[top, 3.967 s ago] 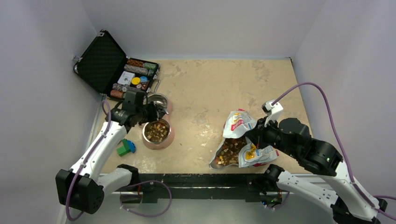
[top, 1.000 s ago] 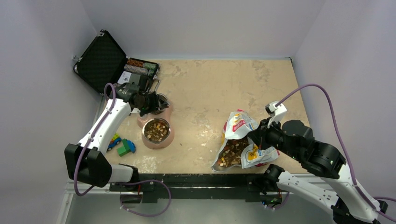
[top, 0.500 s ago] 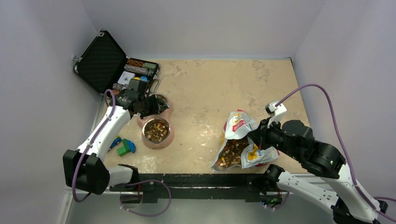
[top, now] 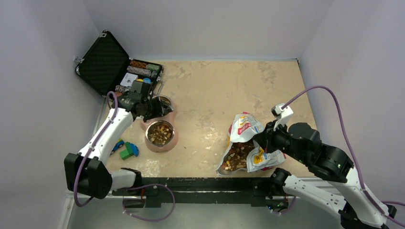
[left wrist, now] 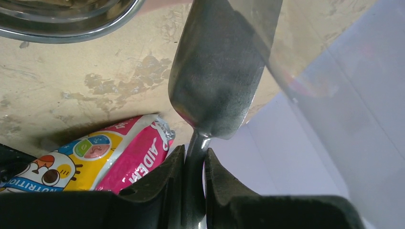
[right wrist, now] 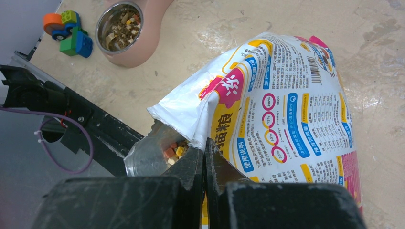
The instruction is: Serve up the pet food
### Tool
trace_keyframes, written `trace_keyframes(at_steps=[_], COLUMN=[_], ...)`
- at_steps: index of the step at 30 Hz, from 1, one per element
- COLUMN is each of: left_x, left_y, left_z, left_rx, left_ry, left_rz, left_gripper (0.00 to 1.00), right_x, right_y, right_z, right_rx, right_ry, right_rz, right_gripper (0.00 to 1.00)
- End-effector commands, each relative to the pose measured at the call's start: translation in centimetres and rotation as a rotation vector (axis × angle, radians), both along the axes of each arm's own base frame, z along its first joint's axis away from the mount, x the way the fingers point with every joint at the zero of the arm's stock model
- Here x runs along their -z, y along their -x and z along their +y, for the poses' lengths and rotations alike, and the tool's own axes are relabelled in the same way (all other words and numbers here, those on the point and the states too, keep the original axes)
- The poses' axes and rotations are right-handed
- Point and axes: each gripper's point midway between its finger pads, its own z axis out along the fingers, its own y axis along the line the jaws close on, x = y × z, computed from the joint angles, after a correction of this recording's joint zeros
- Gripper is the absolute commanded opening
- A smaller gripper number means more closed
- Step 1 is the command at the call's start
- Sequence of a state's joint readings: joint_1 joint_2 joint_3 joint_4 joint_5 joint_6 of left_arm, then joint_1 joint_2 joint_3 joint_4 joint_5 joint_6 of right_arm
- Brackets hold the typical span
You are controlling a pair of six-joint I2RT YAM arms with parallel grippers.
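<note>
two claws, we see our left gripper (left wrist: 193,168) clenched on a metal scoop (left wrist: 217,81) by its handle, our right gripper (right wrist: 205,160) pinching the open bag (right wrist: 286,119) at its edge, kibble (right wrist: 119,26) in the pink bowl (right wrist: 145,45)

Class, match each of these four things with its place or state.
Things
1. shiny metal scoop
2. glossy white printed food bag
3. near round steel bowl in the pink stand
4. black hinged case

Places or states
A. open, at the far left corner of the table
B. filled with brown kibble, beside coloured toy blocks
C. handle clamped in the left gripper
D. top edge pinched by the right gripper

Pairs: 1-C, 2-D, 3-B, 4-A
</note>
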State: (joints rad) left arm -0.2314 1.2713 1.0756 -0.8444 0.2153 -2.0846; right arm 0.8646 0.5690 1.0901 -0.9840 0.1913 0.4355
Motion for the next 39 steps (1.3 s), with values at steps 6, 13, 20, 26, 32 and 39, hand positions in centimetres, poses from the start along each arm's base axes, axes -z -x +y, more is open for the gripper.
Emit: trace_keyframes(at_steps=[6, 13, 20, 26, 32, 39], left_x=[-1.1, -3.2, -4.3, -4.4, -2.5, -0.4], left_y=[-1.8, -3.0, -2.9, -1.0, 3.5, 8.4], left_z=[1.2, 1.1, 1.6, 0.9, 0.4, -0.6], left_rx=[-0.392, -0.358, -0.336, -0.218, -0.069, 0.098], left_ry=[0.219, 0.231, 0.214, 0.181, 0.141, 0.185], left_rz=[0.063, -0.042, -0.141, -0.181, -0.150, -0.238], left_gripper=[0.00, 0.00, 0.00, 0.00, 0.00, 0.00], right_x=[-4.3, -4.2, -4.0, -4.1, -4.2, -3.8], right_y=[-0.9, -0.9, -0.7, -0.7, -0.8, -1.0], right_z=[0.2, 0.4, 0.2, 0.2, 0.4, 0.4], right_rx=[0.031, 0.024, 0.029, 0.028, 0.028, 0.037], right_ry=[-0.117, -0.118, -0.120, -0.126, -0.129, -0.126], right_rz=[-0.110, -0.105, -0.101, -0.101, -0.105, -0.100], right_gripper=[0.00, 0.00, 0.00, 0.00, 0.00, 0.00])
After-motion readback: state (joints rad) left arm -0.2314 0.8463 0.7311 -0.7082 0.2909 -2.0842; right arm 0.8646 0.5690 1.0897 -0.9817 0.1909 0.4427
